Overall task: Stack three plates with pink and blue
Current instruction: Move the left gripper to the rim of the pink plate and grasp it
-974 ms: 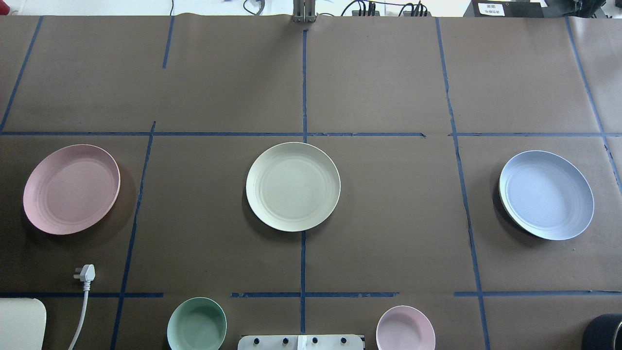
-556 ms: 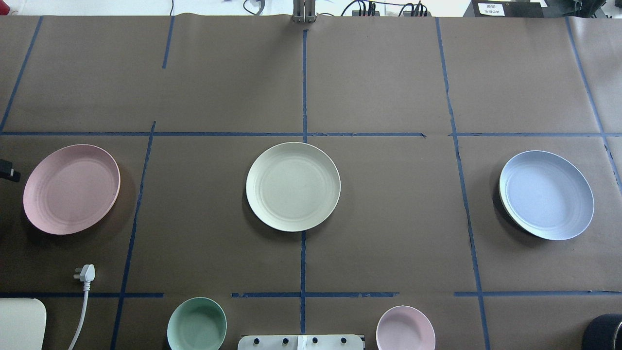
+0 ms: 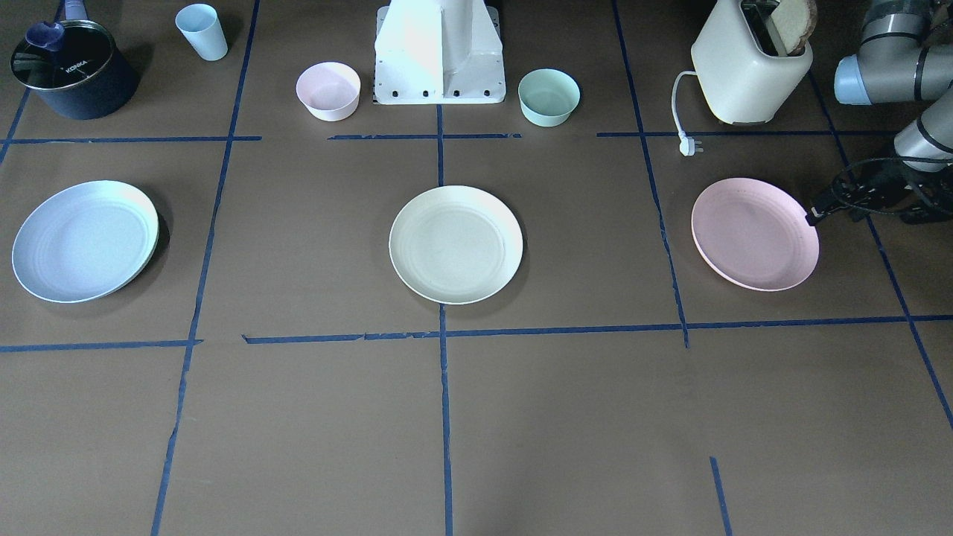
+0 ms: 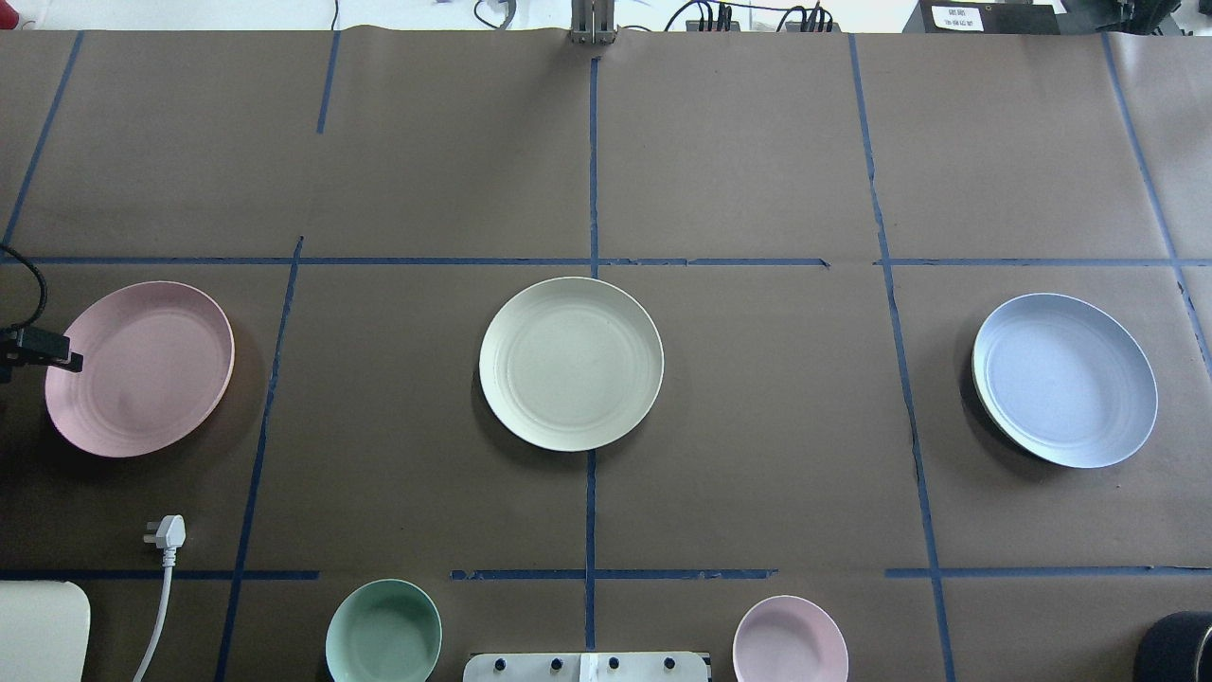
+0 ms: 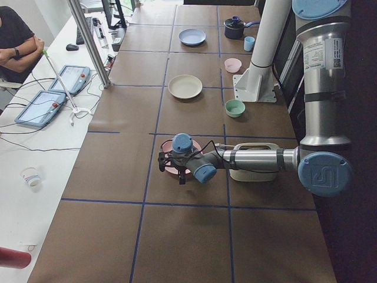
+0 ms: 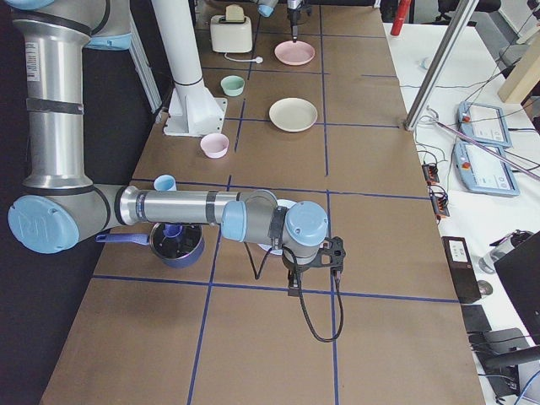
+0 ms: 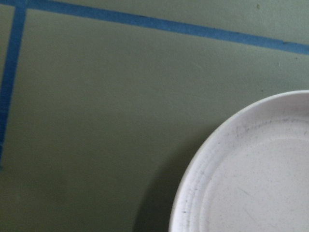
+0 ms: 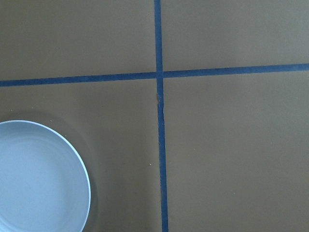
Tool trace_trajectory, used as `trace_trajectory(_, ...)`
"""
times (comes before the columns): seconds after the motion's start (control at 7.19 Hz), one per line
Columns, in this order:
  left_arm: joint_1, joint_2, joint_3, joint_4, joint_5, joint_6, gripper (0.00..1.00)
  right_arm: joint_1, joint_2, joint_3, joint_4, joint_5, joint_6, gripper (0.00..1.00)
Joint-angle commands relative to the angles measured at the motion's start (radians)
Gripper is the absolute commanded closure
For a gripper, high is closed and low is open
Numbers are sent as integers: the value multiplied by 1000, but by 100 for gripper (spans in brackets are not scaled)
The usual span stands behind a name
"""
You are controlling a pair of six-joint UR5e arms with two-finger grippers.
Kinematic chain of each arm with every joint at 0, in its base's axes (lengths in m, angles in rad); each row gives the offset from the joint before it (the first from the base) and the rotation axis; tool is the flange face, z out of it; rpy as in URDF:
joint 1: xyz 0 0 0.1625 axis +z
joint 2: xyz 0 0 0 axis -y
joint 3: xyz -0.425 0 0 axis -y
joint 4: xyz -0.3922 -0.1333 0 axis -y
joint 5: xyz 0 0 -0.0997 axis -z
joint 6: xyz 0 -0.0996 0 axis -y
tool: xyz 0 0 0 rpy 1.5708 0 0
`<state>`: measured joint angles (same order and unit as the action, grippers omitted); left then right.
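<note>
Three plates lie apart in a row on the brown table. The pink plate (image 4: 139, 368) is at the left, the cream plate (image 4: 571, 363) in the middle and the light blue plate (image 4: 1064, 379) at the right. My left gripper (image 4: 45, 350) reaches in at the pink plate's (image 3: 754, 233) outer rim, with a black tip (image 3: 813, 217) just at the edge. It is open. The left wrist view shows only that plate's rim (image 7: 251, 169). My right gripper (image 6: 295, 278) shows only in the right side view, near the blue plate (image 8: 38, 179), and it is open.
A mint-green bowl (image 4: 383, 632) and a small pink bowl (image 4: 790, 639) stand beside the robot base (image 3: 439, 52). A toaster (image 3: 750, 67) with its plug (image 4: 168, 531) is behind the pink plate. A dark pot (image 3: 71, 71) and a blue cup (image 3: 202, 31) are behind the blue plate.
My left gripper has come in from the overhead view's left edge and now reaches the pink plate's rim. The plates have not moved.
</note>
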<state>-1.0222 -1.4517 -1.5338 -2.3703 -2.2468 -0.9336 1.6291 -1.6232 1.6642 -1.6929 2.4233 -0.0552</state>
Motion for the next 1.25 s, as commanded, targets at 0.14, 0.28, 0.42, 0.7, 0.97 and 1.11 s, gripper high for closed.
trace_trajectory(0.14,14,-1,4,-4,6,-7,27,0,0,0,-1,-1,0,0)
trace_trajectory(0.28,14,-1,4,-4,7,-5,47,0,0,0,-1,-1,0,0)
trace_trajectory(0.42,14,-1,3,-4,6,-5,65,0,0,0,-1,-1,0,0)
trace_trajectory(0.7,14,-1,-3,-3,-2,-8,96,0,2,2,-1,2,1,0)
trace_trajectory(0.97,8,4,-12,5,-48,-10,100,0,-1,11,-1,-1,0,0)
trace_trajectory(1.11,-13,8,-35,8,-150,-10,100,2,-1,11,-1,-1,1,0)
